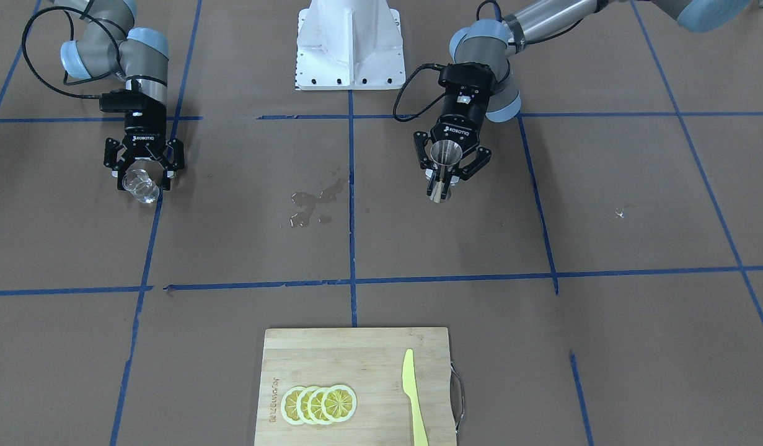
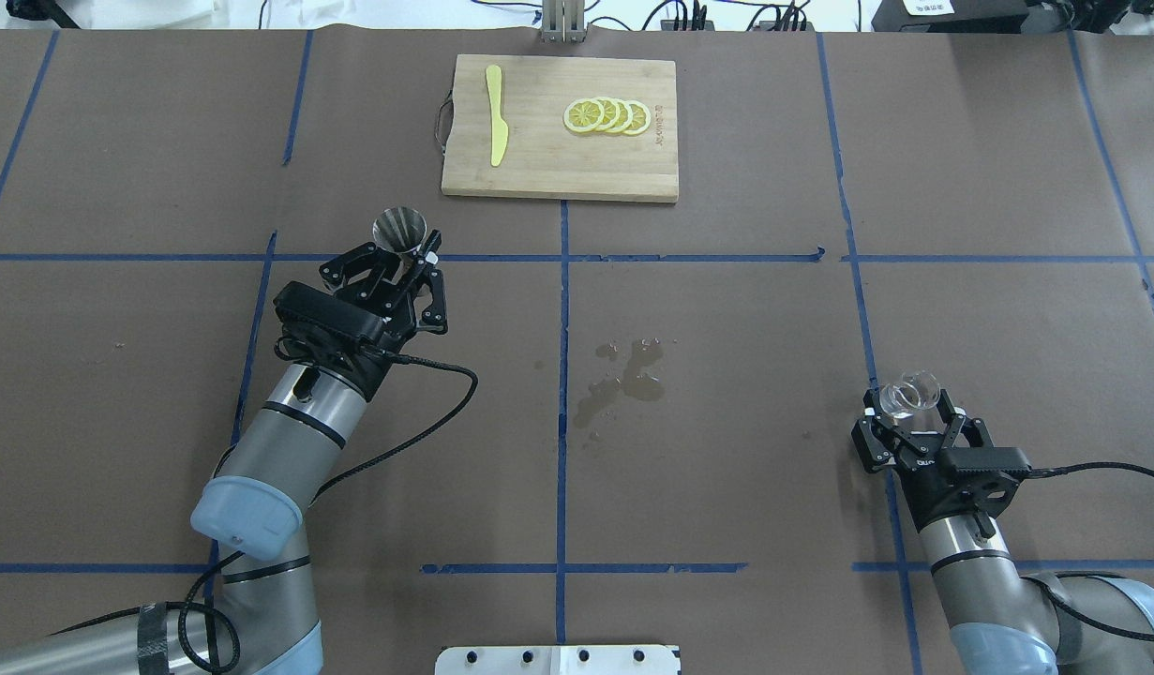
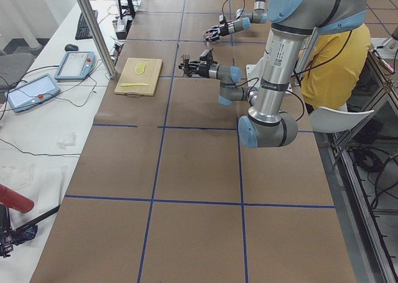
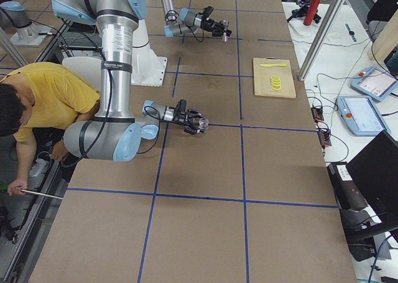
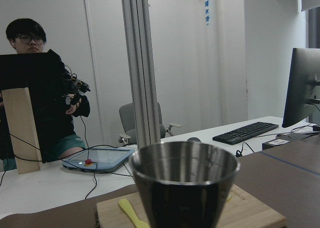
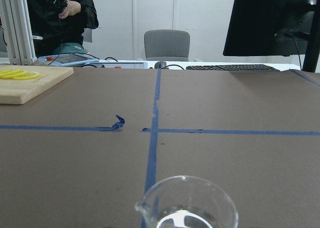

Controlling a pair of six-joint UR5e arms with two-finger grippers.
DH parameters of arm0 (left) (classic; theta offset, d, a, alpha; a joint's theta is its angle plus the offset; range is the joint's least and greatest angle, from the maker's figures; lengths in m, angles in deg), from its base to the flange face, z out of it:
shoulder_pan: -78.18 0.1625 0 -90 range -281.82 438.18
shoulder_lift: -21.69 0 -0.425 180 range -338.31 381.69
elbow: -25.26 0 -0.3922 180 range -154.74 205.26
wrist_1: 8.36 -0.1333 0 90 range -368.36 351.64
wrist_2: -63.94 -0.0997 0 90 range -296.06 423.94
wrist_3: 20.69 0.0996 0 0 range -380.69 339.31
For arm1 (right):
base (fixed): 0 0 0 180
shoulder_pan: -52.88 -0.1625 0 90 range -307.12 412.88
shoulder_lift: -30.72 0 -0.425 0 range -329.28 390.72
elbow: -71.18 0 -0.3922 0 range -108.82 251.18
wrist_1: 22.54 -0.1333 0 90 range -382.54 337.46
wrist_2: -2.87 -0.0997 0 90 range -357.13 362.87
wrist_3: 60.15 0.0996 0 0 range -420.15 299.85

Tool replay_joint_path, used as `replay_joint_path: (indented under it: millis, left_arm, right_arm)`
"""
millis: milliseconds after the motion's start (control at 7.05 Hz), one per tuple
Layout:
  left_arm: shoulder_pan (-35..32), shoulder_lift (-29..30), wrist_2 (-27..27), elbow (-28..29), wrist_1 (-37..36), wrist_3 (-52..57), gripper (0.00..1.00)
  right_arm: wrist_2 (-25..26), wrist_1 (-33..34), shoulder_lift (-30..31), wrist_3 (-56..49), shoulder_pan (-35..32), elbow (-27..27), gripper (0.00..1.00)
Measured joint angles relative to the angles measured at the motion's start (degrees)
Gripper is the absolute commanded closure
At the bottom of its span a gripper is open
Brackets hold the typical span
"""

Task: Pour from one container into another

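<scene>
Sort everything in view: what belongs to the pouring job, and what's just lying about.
Job: glass measuring cup, between the right gripper's open fingers; steel jigger, in the left gripper.
Lying about: cutting board, lemon slices, yellow knife, wet patch.

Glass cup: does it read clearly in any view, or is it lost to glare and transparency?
Front-facing: the glass cup reads mostly as bright rim highlights, its body nearly see-through. Overhead: faint, only edges and a few glints. Right wrist: rim close and clear, lower part cropped by the frame's bottom edge. Exterior right: too small to judge.
</scene>
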Motion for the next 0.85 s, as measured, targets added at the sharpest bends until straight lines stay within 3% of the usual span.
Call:
replay_joint_path:
  millis: [851]
  left_arm:
    - [0.0, 0.0, 0.0, -0.2, 0.0, 0.0, 1.00]
  right_arm:
    - [-0.9, 0.0, -0.4, -0.8, -0.8, 0.4, 0.17]
